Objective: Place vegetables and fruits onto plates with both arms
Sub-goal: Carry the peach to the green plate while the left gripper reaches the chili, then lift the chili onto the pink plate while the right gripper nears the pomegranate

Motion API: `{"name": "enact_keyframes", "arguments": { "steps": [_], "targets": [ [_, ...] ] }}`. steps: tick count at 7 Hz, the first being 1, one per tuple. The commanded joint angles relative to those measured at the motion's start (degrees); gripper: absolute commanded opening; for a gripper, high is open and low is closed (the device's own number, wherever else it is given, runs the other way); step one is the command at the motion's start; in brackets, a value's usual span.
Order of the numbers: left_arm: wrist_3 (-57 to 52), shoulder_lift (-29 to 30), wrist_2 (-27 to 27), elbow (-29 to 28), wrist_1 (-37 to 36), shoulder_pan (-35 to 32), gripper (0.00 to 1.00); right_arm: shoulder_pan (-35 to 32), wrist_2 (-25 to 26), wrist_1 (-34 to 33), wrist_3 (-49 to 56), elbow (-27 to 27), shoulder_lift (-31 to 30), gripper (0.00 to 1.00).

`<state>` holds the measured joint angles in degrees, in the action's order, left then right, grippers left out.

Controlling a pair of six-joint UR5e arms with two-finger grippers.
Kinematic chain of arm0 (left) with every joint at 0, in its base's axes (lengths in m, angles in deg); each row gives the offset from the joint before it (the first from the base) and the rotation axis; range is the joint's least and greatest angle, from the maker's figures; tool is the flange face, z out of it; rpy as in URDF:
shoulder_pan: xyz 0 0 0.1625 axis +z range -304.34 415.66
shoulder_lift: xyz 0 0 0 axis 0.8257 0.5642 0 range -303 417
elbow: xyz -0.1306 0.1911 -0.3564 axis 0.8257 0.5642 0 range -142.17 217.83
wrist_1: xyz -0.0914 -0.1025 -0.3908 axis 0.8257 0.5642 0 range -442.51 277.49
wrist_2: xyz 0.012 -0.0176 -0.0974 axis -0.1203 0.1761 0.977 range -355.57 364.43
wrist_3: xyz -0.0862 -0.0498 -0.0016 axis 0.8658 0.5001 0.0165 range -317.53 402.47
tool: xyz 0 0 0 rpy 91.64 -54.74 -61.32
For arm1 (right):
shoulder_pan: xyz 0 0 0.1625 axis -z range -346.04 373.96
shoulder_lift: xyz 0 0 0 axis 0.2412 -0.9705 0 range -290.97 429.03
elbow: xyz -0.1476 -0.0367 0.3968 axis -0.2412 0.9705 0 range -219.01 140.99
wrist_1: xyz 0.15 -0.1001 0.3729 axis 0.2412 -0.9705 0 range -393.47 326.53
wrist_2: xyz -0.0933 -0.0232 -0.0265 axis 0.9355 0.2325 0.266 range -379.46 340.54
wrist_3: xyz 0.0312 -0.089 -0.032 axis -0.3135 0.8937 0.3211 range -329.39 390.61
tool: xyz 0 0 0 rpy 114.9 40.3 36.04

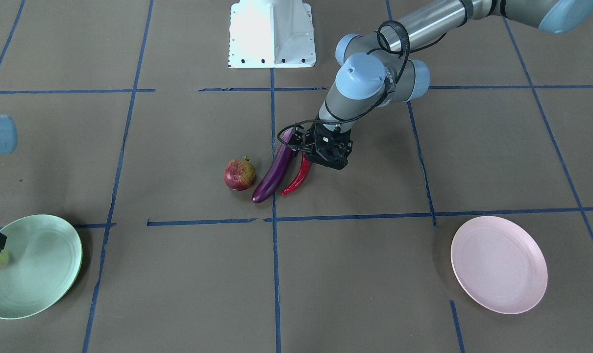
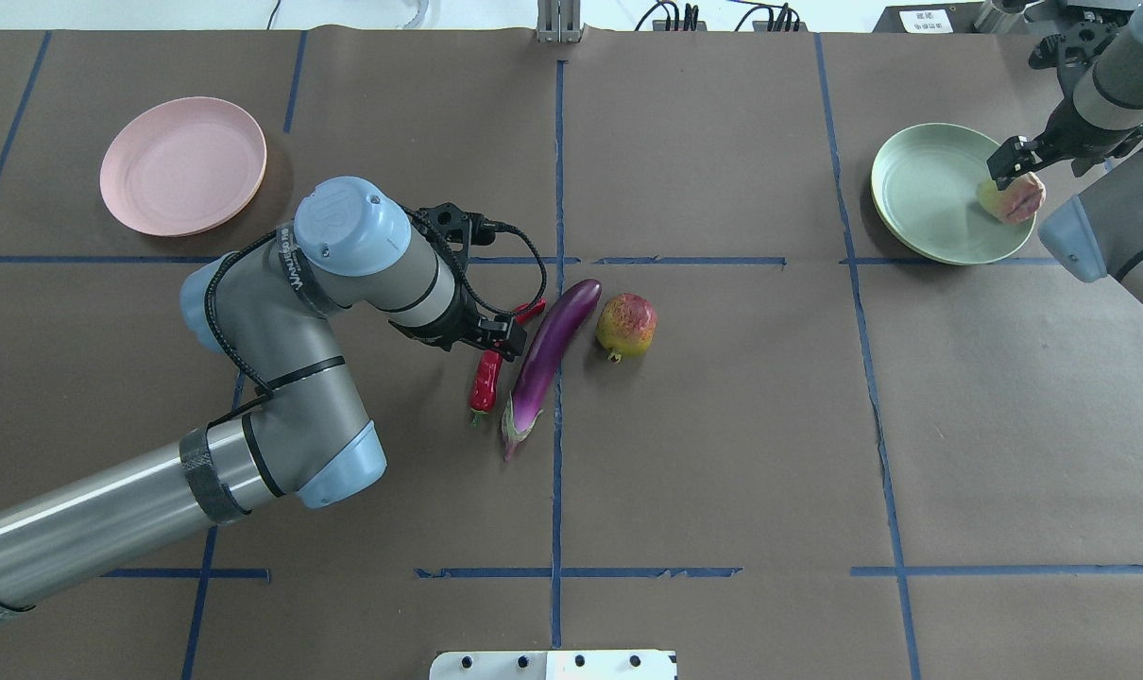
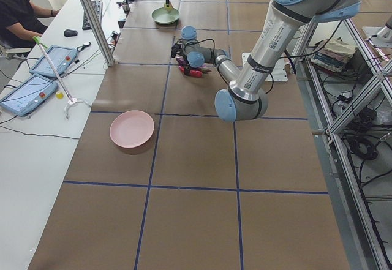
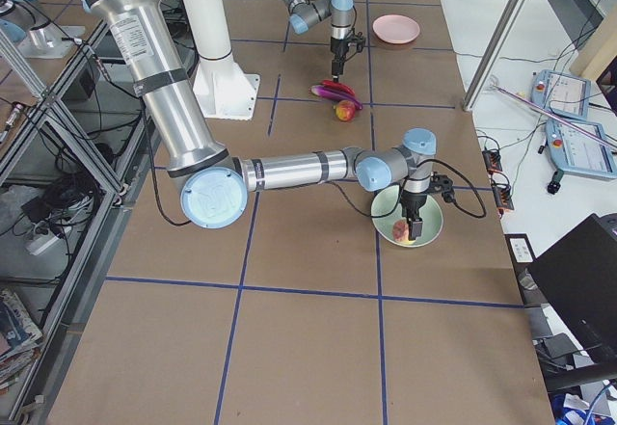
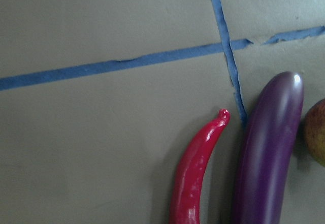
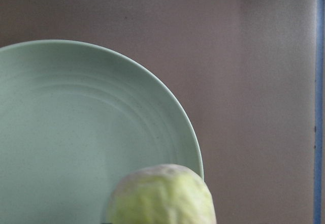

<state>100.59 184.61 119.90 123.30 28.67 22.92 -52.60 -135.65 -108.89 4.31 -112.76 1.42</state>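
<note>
Centrally on the brown table (image 1: 179, 274), the red chili (image 1: 299, 179) lies just beside the purple eggplant (image 1: 275, 174), which crowds one whole side of it. The pomegranate (image 1: 239, 174) sits close on the eggplant's other side. The left gripper (image 1: 312, 156) hangs above the chili; I cannot tell whether its jaws are parted or closed. The pink plate (image 1: 497, 264) lies well apart. The right gripper (image 2: 1006, 175) is open above the cabbage (image 2: 1014, 200), over the mint green plate (image 2: 921, 189) near its rim.

My brown table (image 2: 723, 425) carries eggplant (image 2: 548, 359), chili (image 2: 485, 382) and pomegranate (image 2: 627, 326) mid-frame overhead, pink plate (image 2: 182, 178) upper left, green plate (image 2: 921, 179) upper right.
</note>
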Motion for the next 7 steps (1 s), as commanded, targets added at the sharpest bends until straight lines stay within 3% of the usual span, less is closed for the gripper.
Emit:
{"name": "enact_keyframes", "arguments": {
  "steps": [1,2,3,4,6,7],
  "targets": [
    [0.3,0.1,-2.1,-1.0,0.0,2.2,0.72,-0.1,-1.3,0.0,0.0,-1.3,0.3,1.0],
    [0.5,0.2,-2.1,-1.2,0.0,2.2,0.48,-0.2,-1.8,0.0,0.0,-1.8,0.3,1.0],
    [1.5,0.2,-2.1,-1.0,0.0,2.2,0.1,-0.2,-1.8,-0.1,-0.1,-2.5,0.3,1.0],
    [1.6,0.2,-2.1,-1.0,0.0,2.2,0.0,-0.2,-2.1,-0.2,-0.2,-3.8,-0.1,1.0],
    [4.3,0.4,-2.1,-0.9,0.0,2.1,0.0,-0.2,-6.1,-0.2,-4.9,-6.8,0.1,1.0],
    [7.9,0.5,-2.1,0.2,0.7,-0.2,0.0,1.5,-9.5,0.0,-14.5,-11.5,0.1,1.0]
  ]
}}
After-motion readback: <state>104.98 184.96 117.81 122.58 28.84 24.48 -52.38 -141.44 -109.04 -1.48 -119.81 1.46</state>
